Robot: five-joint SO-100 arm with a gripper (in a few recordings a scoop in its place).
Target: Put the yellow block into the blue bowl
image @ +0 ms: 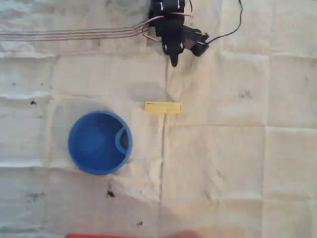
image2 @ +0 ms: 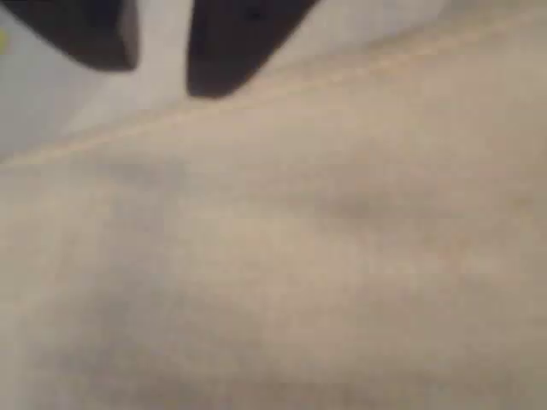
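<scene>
A: Where's the claw [image: 174,60]?
B: At the far edge of the overhead view, black, tip pointing toward the near side, over the cloth [image: 223,148]. In the wrist view the two dark fingers [image2: 226,47] sit at the top with a narrow strip of cloth showing between them, so they're slightly apart and holding nothing.
A: And the block [image: 163,107]?
B: Flat on the cloth, lying left to right, on the near side of the claw and clear of it.
A: The bowl [image: 100,142]?
B: Nearer still and to the left of the block, close but not touching. It's upright, with a curved tab inside its right rim. The wrist view below the fingers is blurred cloth with a crease.
</scene>
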